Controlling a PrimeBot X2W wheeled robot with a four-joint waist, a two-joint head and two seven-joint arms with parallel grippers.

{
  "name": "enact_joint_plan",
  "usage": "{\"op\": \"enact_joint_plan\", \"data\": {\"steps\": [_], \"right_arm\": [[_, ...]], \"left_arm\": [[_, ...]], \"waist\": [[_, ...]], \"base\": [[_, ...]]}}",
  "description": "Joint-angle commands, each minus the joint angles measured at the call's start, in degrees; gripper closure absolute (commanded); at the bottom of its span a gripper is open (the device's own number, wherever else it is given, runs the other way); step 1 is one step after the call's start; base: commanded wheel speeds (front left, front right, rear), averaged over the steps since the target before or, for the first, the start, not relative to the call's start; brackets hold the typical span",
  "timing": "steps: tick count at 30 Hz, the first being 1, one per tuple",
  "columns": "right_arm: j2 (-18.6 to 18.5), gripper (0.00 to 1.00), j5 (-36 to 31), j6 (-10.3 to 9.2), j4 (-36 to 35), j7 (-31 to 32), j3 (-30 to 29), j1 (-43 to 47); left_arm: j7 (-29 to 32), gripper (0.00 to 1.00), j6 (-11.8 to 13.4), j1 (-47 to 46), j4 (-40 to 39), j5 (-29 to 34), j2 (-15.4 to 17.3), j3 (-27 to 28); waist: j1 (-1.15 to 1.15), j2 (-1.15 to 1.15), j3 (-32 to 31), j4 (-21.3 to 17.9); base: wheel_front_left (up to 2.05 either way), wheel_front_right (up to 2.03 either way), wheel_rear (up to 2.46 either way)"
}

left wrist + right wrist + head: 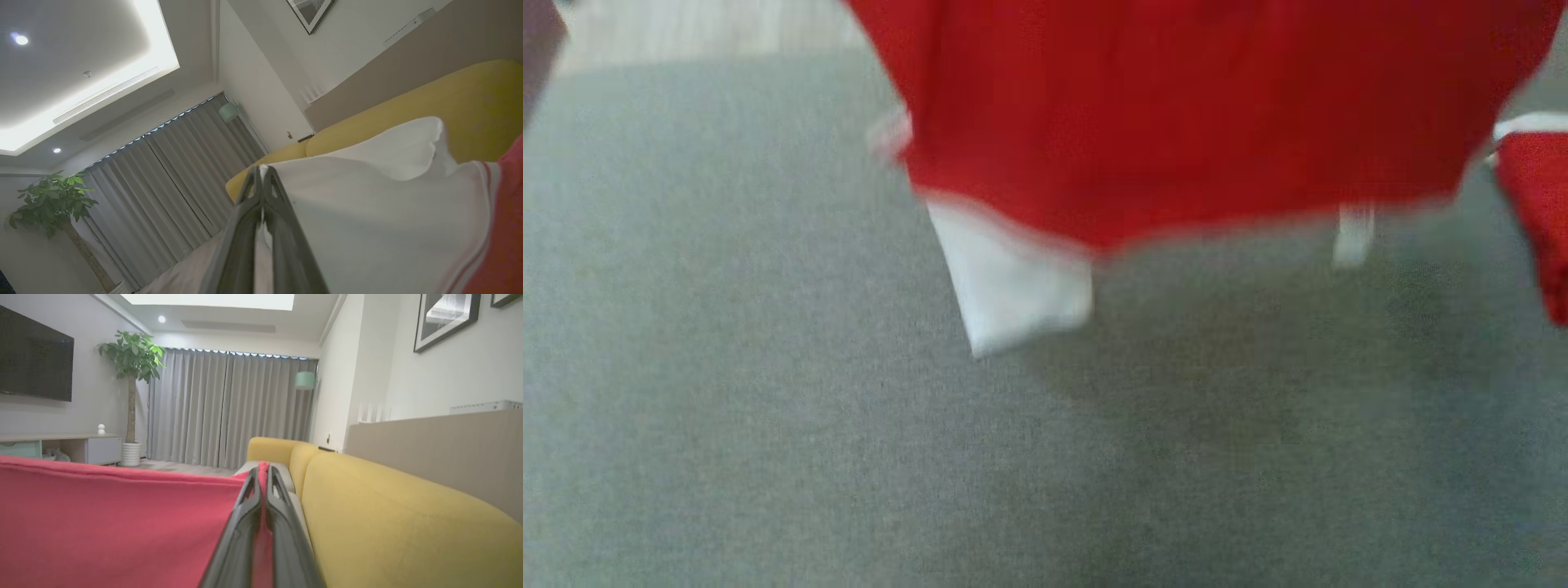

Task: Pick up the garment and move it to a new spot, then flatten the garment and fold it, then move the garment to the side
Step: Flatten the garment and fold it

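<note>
The head view is smeared with blur, and the top edge cuts off the upper part of the red garment (1176, 122), so its collar and the place where it is held cannot be made out there. Another red piece with a white edge (1535, 212) is cut off by the right side of that view; whether it joins the main cloth cannot be told.

The garment hangs in the air over a grey surface (727, 408) and casts a soft shadow on it. Its lower hem runs roughly side to side, and a white sleeve (1013, 286) points downward from the hem's left part.

The left gripper (261, 171) has its fingers pressed together on white cloth. That cloth spreads to the right of the fingers and turns striped, then red, at the far right edge. How much cloth sits between the fingers is hidden.

The right gripper (263, 469) is clamped on red cloth, with a little red showing between its tips. From there the garment stretches away to the gripper's left as a broad sheet, its top edge nearly straight and level, so its long axis runs sideways from this gripper. A yellow sofa (388, 522) lies just to the gripper's right, and grey curtains (229, 408) hang far beyond the tips.
</note>
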Motion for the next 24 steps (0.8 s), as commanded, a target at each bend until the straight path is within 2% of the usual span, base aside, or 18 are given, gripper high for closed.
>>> {"op": "enact_joint_plan", "data": {"steps": [1,7,11,15,19,24], "right_arm": [[0.0,1.00,-1.7,-0.05,1.0,-3.1,-0.3,-5.7],[0.1,1.00,-6.9,-0.05,6.1,-7.8,-0.5,-14.9],[0.0,1.00,-7.7,-0.05,6.6,-8.0,-0.6,-14.4],[0.0,1.00,-8.1,-0.05,6.2,-8.0,-2.4,-9.8],[0.4,1.00,-8.2,-0.05,6.1,-8.0,-4.5,-3.0],[1.2,1.00,-7.5,-0.05,4.4,-8.0,-7.7,8.0]], "left_arm": [[-2.4,1.00,1.6,-6.7,2.4,1.7,0.6,3.2],[-7.1,1.00,4.3,-13.9,6.4,5.1,-2.1,5.8],[-7.3,1.00,3.3,-12.3,3.1,6.0,-2.1,7.2],[-7.3,1.00,2.0,-4.6,-3.3,7.9,-0.3,7.7],[-7.3,1.00,4.3,6.2,-10.7,10.4,2.5,7.5],[-7.3,1.00,8.2,23.1,-20.9,8.7,7.0,9.7]], "waist": [[-0.02,0.00,7.9,1.2],[-0.02,0.00,13.0,2.2],[-0.02,0.00,14.7,3.1],[-0.02,0.00,15.4,4.2],[-0.02,0.00,13.5,5.1],[-0.02,0.00,8.9,5.0]], "base": [[0.00,0.00,0.00],[0.00,0.00,0.00],[0.00,0.00,0.00],[0.00,0.00,0.00],[0.00,0.00,0.00],[0.00,0.00,0.00]]}}
